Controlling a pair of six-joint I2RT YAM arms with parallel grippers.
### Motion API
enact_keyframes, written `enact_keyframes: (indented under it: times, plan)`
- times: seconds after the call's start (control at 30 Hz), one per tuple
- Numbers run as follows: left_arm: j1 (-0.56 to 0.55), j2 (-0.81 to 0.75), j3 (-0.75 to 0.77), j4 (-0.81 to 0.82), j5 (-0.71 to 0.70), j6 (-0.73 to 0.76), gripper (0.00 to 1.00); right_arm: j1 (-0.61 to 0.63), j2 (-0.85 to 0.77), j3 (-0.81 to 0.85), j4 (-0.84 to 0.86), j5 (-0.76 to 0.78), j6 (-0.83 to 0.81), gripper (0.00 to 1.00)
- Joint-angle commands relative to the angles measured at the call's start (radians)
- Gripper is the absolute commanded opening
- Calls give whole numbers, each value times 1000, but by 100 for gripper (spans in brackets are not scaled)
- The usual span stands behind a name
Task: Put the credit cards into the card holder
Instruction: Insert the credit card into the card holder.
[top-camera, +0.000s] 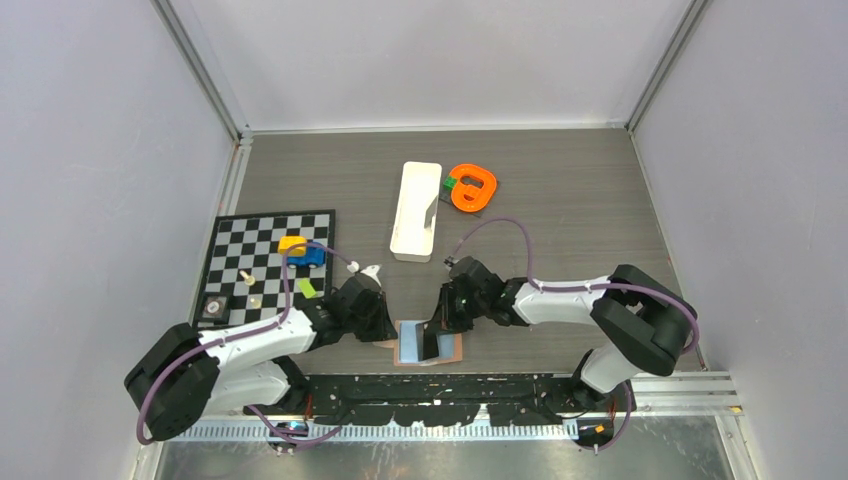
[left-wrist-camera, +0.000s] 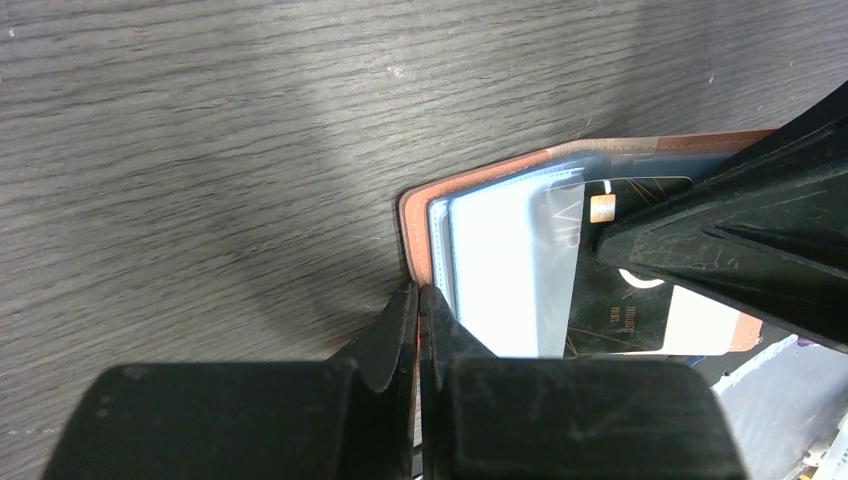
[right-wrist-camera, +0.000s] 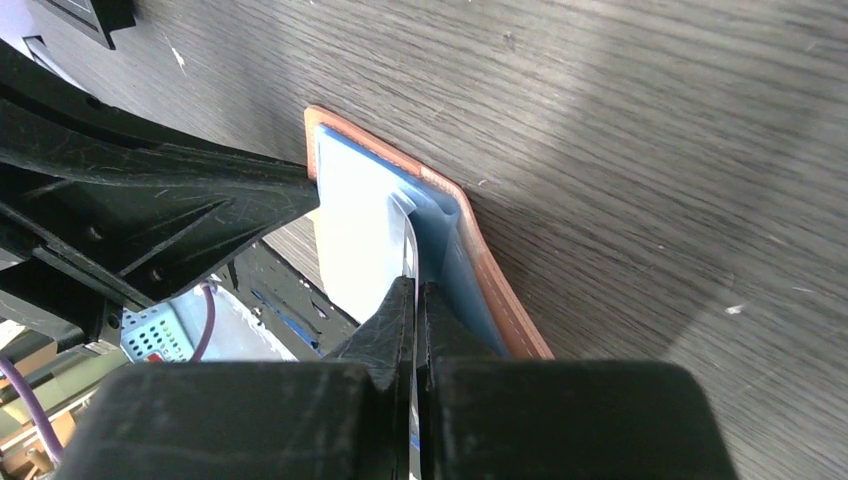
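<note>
Left wrist view is showing left gripper (left-wrist-camera: 418, 305) and right gripper (left-wrist-camera: 606, 240), both shut, apparently seating a dark card (left-wrist-camera: 610, 310) into the centre-right card holder (left-wrist-camera: 415, 230), calling for a deeper push.

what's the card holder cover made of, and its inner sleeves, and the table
card holder cover: tan leather or faux leather, smooth and matte. inner sleeves: thin clear plastic, seemingly, since they shine and a dark card shows through. table: grey wood-grain surface, likely laminate, matte.

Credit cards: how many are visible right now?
1. A dark card with a gold chip lies in the open card holder, partly under a clear sleeve, seen from the left wrist. More may be hidden inside the sleeves.
</note>
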Motion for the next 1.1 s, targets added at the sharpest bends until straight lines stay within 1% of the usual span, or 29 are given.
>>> enact_keyframes:
  times: [0.0,0.2,0.33,0.4,0.47,0.63,0.73,0.8,0.9,1.07]
  plan:
    - [-8,25,-47,-23,3,1,0,23,41,-33,-19,170,18,0]
    - [-8,21,-52,-20,5,1,0,32,65,-28,-15,170,32,2]
    - [-8,13,-52,-28,1,-2,0,43,61,-21,-39,176,34,8]
    - [-9,8,-52,-34,-5,-3,0,45,44,-13,-97,192,29,10]
    - [-8,1,-53,-39,-10,-6,0,46,21,-2,-149,208,24,15]
    - [-8,-14,-59,-44,-16,-12,0,69,-41,45,-275,250,26,36]
    - [-8,-19,-60,-43,-15,-13,0,95,-63,80,-313,267,35,46]
    - [-8,-21,-59,-42,-14,-13,0,112,-69,99,-335,277,48,51]
    - [-8,-27,-63,-37,-10,-15,0,132,-63,132,-361,290,73,54]
    - [-8,-30,-69,-25,0,-19,0,168,-34,164,-351,284,109,53]
